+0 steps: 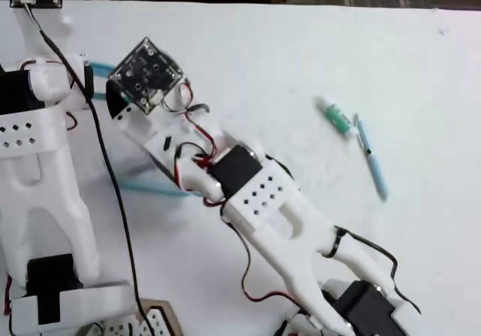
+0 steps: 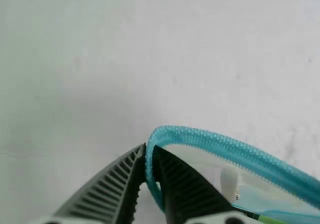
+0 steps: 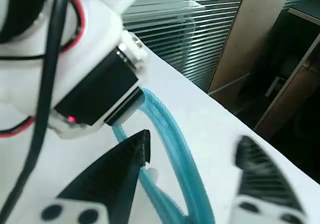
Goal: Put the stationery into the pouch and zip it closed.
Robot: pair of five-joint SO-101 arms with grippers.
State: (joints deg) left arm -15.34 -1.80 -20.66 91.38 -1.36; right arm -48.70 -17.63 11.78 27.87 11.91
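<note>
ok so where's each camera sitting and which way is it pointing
High view: fixed above the table, looking down on both arms, the pen and the tube.
Left wrist view: on the left arm, looking along the left gripper, shut on the pouch rim, towards bare table.
Right wrist view: on the right arm, looking past the open right gripper, over the pouch, at the left arm and blinds.
Shared: both wrist views show the pouch's teal zip edge.

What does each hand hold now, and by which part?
The left hand pinches the pouch by its teal zipper rim. The right hand is open astride that rim, gripping nothing.
</note>
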